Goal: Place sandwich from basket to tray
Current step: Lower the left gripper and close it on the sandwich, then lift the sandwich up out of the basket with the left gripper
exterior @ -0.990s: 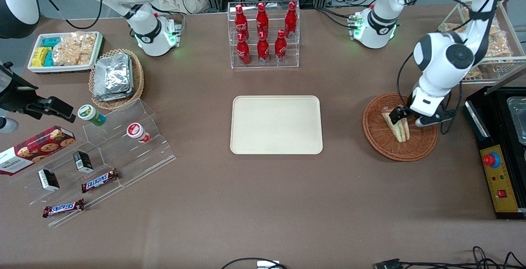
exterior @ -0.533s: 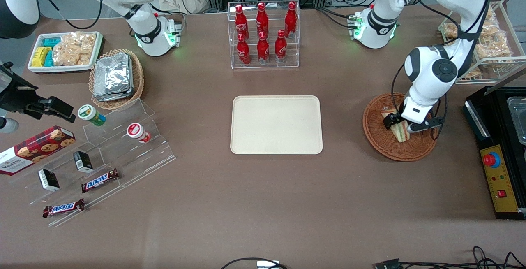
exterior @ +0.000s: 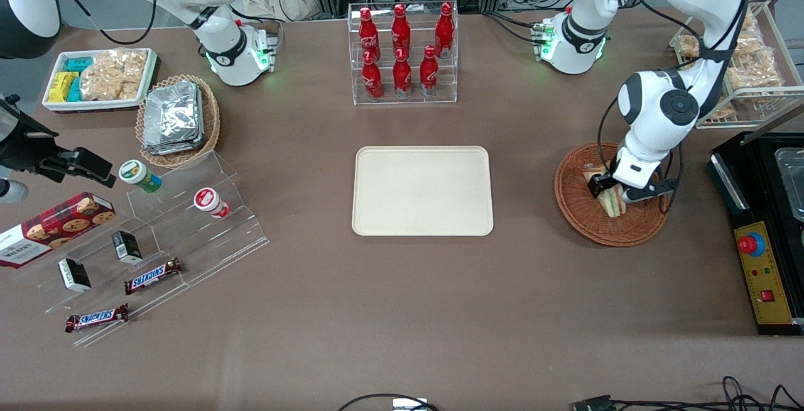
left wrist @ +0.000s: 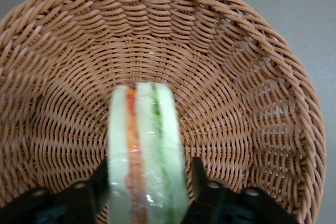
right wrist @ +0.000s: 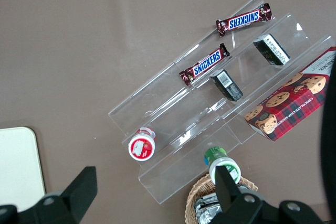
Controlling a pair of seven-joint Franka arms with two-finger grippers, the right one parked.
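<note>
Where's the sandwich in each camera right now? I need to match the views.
Front view: the sandwich lies in the basket, toward the working arm's end of the table, with the gripper on it.
Left wrist view: the sandwich stands edge-on between the fingers.
Right wrist view: not in it.
Shared landmark: the basket's woven wall.

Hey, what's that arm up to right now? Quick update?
Pincer down in basket, closed on sandwich. Sandwich not lifted. Tray bare, path open.

The sandwich [left wrist: 147, 156] is showing pale bread with 1 orange and 1 green stripe; the reddish-brown woven basket [left wrist: 247, 103] is surrounding it beside the black gripper [left wrist: 147, 192].
</note>
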